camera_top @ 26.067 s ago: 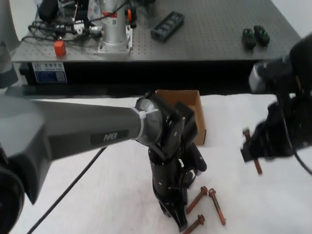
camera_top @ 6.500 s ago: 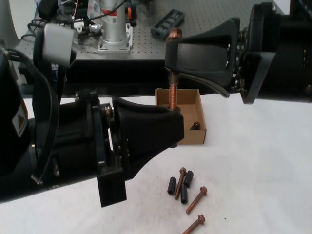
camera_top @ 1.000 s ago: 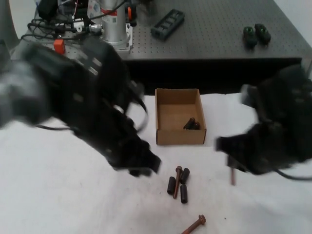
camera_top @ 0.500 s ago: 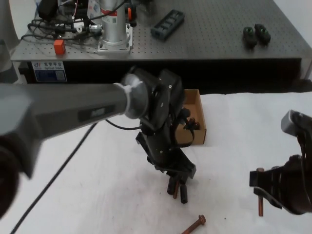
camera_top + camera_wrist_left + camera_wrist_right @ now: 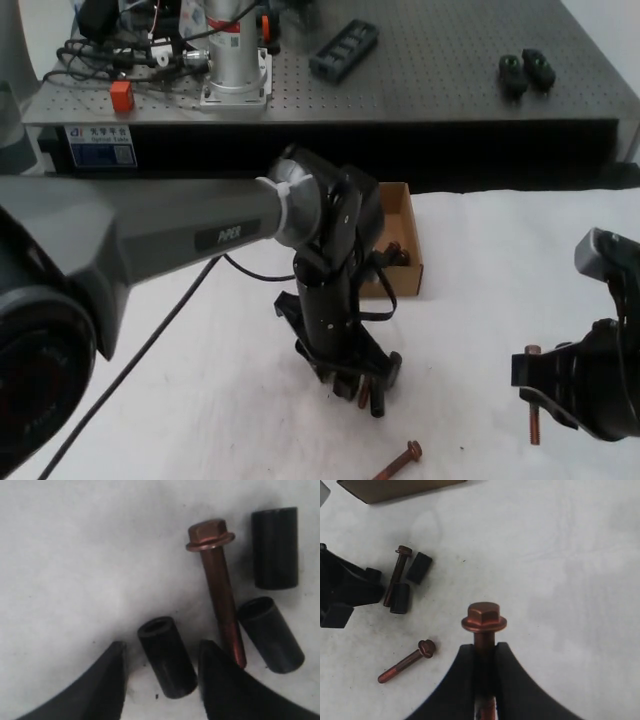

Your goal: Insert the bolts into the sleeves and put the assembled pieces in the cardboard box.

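Note:
My left gripper [image 5: 356, 378] [image 5: 162, 647] is down on the white cloth, open, its fingers on either side of a black sleeve [image 5: 167, 657] lying there. Beside that sleeve lies a copper bolt [image 5: 217, 587] with two more black sleeves [image 5: 274, 547] [image 5: 270, 635] close by. My right gripper [image 5: 560, 392] [image 5: 484, 655] hovers at the near right, shut on another copper bolt [image 5: 533, 400] [image 5: 484, 620], head up. The cardboard box [image 5: 405, 215] sits behind the left arm with dark pieces [image 5: 392, 252] inside.
A loose bolt [image 5: 398, 462] [image 5: 406, 661] lies on the cloth near the front edge. The left arm's body [image 5: 200, 235] crosses the cloth from the left. A raised perforated bench [image 5: 440, 70] with equipment stands behind the box.
The left gripper has come down from beside the box onto the sleeves. The right gripper, which swung right with its bolt a second ago, now holds still.

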